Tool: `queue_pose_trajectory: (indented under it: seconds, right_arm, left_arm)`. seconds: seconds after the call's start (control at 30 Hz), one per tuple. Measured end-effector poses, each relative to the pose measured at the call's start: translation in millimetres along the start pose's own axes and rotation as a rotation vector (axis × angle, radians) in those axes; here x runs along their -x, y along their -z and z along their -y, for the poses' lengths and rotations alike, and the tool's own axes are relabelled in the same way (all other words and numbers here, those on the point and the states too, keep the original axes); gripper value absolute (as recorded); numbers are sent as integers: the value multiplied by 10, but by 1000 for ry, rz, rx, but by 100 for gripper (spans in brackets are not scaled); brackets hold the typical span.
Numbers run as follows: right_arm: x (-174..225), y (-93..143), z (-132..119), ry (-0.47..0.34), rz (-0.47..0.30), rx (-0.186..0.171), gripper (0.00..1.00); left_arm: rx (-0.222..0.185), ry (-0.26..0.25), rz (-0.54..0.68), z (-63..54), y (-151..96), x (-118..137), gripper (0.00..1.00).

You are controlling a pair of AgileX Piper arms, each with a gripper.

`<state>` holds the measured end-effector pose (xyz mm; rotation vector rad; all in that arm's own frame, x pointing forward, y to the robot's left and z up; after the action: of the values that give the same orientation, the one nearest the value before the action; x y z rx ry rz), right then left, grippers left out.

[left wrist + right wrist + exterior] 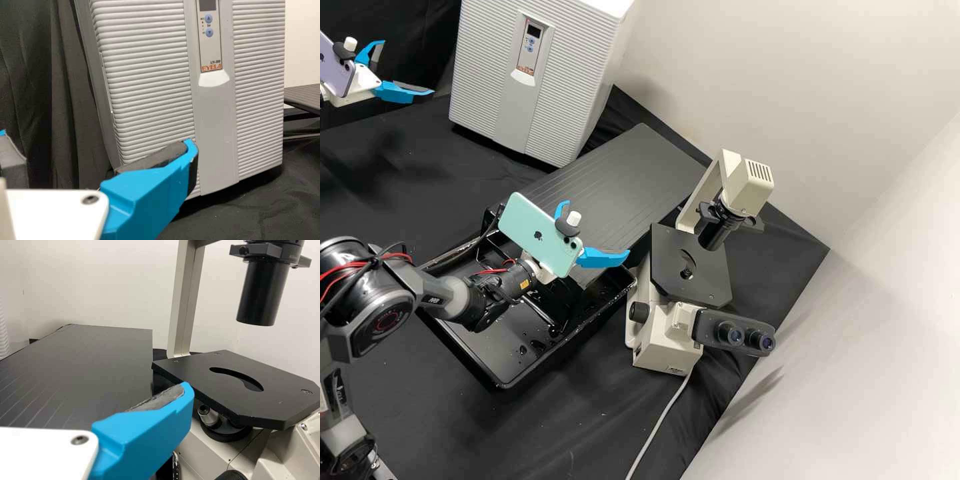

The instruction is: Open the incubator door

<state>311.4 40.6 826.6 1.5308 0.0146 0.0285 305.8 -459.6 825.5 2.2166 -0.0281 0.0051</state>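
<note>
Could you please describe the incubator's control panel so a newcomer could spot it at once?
Start at the large white incubator. Down its ribbed front runs a smooth grey strip; the control panel sits high on that strip. It alone carries two round blue buttons below a dark display.

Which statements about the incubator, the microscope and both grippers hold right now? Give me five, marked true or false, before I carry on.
1. The white, box-shaped incubator has its ribbed door closed. True.
2. The left gripper is clamped on that door. False: its blue plastic fingers are spread apart with nothing between them.
3. The right gripper is nearer the beige-and-black microscope than the left gripper is. True.
4. The black rectangular tray sits on top of the incubator. False: it stands on the black bench.
5. A flat black board lies between incubator and microscope. True.
</note>
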Motion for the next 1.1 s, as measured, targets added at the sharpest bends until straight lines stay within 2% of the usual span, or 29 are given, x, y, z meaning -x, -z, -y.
queue_pose_trajectory:
  seconds: [0.5, 0.83, 1.0, 1.1]
  right_arm:
    - [0, 0, 0, 0, 0, 0, 100]
    - [0, 0, 0, 0, 0, 0, 100]
    - [0, 0, 0, 0, 0, 0, 100]
    - [0, 0, 0, 0, 0, 0, 100]
  left_arm:
    - [-2, 7, 5, 21, -1, -18, 100]
    - [6, 6, 97, 47, 102, -450, 100]
    - [-35, 14, 128, 77, 152, -706, 100]
    - [-33, 33, 137, 107, 184, -819, 100]
